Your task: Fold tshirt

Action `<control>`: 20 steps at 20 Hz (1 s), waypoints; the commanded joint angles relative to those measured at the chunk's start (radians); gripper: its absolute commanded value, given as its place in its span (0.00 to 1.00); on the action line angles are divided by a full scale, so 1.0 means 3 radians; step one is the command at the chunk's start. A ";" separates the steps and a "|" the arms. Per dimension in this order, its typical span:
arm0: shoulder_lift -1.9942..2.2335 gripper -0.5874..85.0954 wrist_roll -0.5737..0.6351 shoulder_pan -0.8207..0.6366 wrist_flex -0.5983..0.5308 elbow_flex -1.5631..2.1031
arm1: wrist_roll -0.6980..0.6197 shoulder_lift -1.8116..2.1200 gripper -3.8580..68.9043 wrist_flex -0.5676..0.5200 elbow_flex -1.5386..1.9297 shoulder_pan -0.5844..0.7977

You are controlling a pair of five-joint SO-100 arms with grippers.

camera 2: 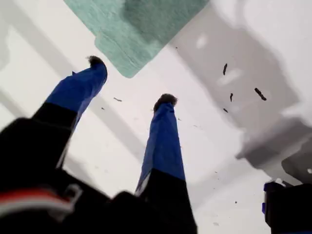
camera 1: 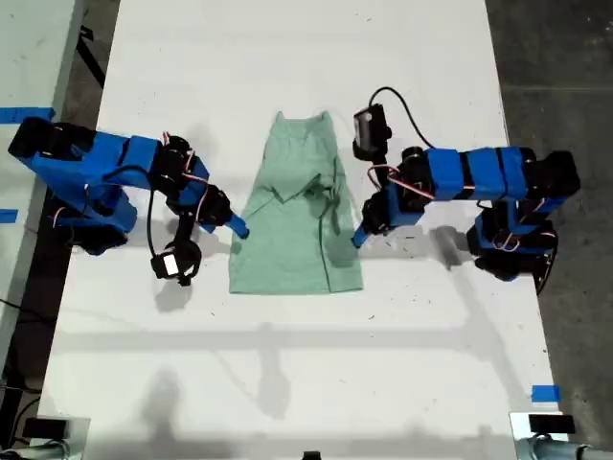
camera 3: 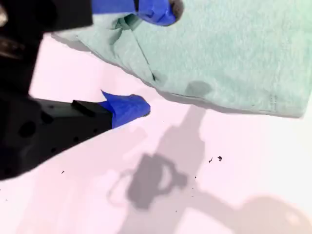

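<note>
Clearly the tshirt (camera 1: 297, 220) is light, limp cloth that will sag and crease, lying partly folded mid-counter (camera 1: 287, 364) between both arms. My first gripper (camera 2: 130, 80) hovers with fingers spread, empty, just short of a cloth corner. My second gripper (camera 3: 146, 58) has fingers spread astride a rumpled edge, pinching nothing yet. Best hold, I judge: hem corners, pinched through all layers.

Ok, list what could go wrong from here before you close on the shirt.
1. My first gripper is open and short of the tshirt corner; closing now would likely grab nothing.
2. My second gripper is open astride a layered edge of the tshirt; it may pinch only one layer.
3. The tshirt's middle looks bunched in the exterior view, so the next fold may come out crooked.
</note>
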 commanded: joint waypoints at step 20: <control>-0.0767 0.01 0.0363 -0.0414 -0.1452 0.0685 | 0.0072 0.0363 0.37 -0.0378 0.0286 -0.0123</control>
